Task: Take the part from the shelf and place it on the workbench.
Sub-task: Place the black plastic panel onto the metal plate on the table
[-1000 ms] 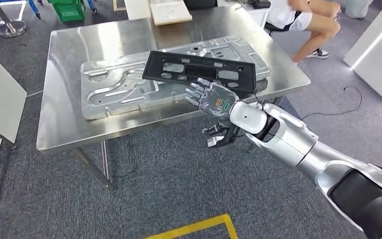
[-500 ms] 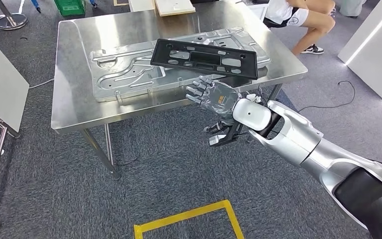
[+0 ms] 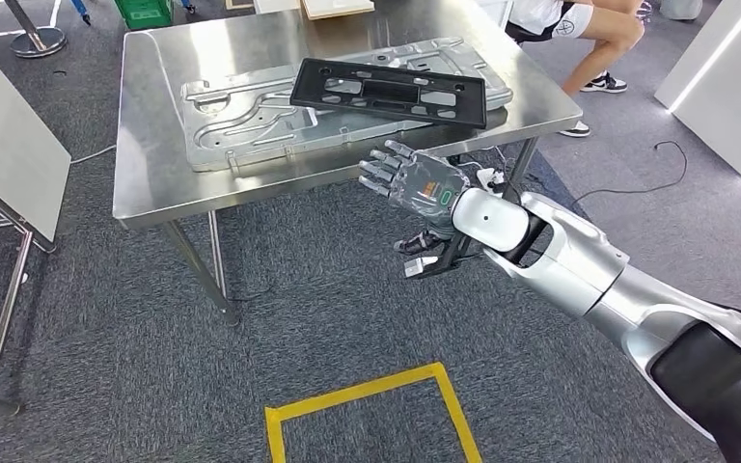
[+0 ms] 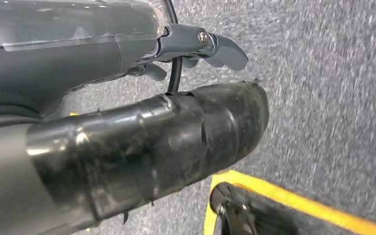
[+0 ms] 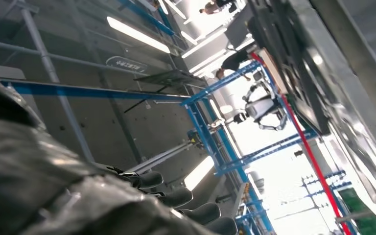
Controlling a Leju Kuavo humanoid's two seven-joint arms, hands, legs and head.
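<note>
The whole scene has slid away from the robot over the last second: the bench (image 3: 154, 183) sits higher and farther off in the head view than it did, and more carpet and a yellow floor marking (image 3: 367, 405) have come into sight. That reads as the robot stepping back, not the things moving. The black part (image 3: 389, 93) lies flat on the big pressed metal panel (image 3: 241, 125) on the bench, where a second ago it was tilted up just above the right hand (image 3: 415, 178). That hand has pulled clear of the bench edge and hangs over the carpet with its fingers spread and nothing in them. To my eye the placing is done and the robot is backing off.

A person sits beyond the far corner of the bench, legs (image 3: 598, 39) showing.

The right wrist view looks up past dark fingertips (image 5: 186, 196) at the bench's underside edge and a blue frame (image 5: 210, 127) under ceiling lights, none of which the head view gives. The left wrist view points down at carpet and yellow tape beside the left hand (image 4: 196, 46); its fingers are held out nearly straight with nothing between them.
</note>
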